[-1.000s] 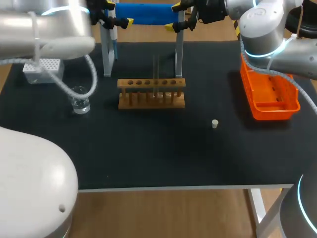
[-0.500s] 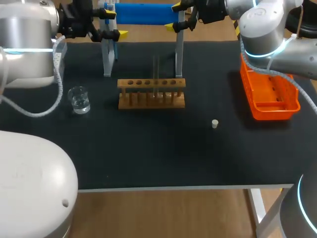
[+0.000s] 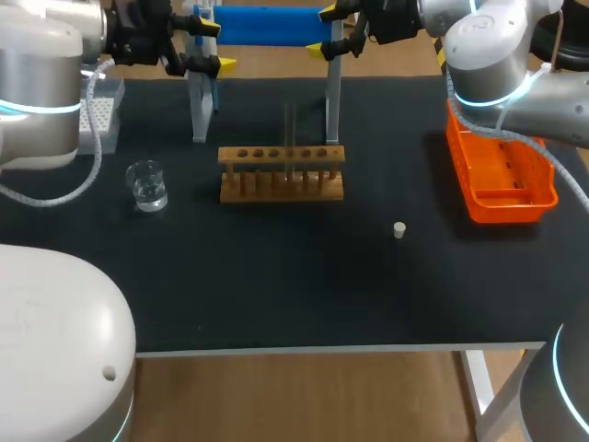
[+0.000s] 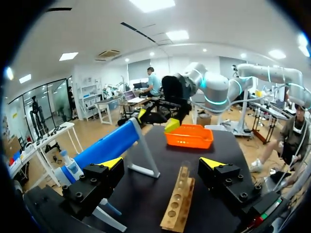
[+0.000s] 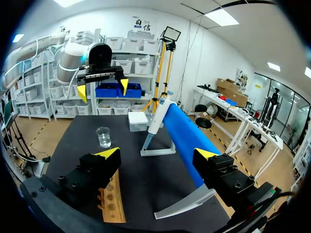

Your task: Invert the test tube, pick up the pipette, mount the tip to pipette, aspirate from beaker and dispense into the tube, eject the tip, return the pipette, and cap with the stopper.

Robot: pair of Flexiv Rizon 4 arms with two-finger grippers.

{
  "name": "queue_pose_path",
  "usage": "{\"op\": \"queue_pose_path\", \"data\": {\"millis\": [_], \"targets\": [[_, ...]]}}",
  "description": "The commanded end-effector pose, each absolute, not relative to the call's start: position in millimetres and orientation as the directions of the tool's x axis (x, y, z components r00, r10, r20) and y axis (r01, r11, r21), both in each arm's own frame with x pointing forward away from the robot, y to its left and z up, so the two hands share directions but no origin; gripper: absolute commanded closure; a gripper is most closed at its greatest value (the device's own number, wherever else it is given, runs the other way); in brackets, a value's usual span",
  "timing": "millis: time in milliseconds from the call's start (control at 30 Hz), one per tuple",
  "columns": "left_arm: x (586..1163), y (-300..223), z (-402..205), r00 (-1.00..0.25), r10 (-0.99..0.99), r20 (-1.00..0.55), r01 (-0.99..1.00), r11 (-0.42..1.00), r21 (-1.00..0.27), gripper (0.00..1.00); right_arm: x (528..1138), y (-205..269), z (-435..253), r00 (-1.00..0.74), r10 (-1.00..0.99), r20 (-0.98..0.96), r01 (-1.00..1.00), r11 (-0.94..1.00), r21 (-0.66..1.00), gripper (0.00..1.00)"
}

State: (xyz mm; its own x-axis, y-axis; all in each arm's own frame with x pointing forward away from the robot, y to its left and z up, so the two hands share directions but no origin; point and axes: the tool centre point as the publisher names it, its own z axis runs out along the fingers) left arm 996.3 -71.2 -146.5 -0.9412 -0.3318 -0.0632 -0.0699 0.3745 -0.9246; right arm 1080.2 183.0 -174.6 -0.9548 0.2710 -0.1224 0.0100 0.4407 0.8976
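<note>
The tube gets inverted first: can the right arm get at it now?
Probably yes: the right hand is open, and the test tube sticks up from the rack with nothing over it.

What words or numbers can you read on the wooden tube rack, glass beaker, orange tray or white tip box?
None: the wooden test tube rack, clear glass beaker, orange plastic tray and white tip box show no legible print; any markings are too small to read.
</note>
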Motion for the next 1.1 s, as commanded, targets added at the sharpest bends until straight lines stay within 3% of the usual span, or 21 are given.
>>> {"op": "queue_pose_path", "data": {"millis": [33, 333, 1100], "targets": [[971, -68, -148, -0.941, -0.332, -0.067, -0.07, 0.384, -0.921, 0.0, 1080, 183, -174, -0.955, 0.27, -0.122, 0.011, 0.443, 0.896, 0.0], [945, -90, -164, -0.937, -0.34, -0.08, -0.058, 0.375, -0.925, 0.0, 1080, 183, -174, -0.955, 0.27, -0.122, 0.011, 0.443, 0.896, 0.0], [974, -133, -217, -0.979, -0.194, -0.065, -0.016, 0.39, -0.921, 0.0, 1080, 183, -174, -0.955, 0.27, -0.122, 0.011, 0.443, 0.896, 0.0]]}}
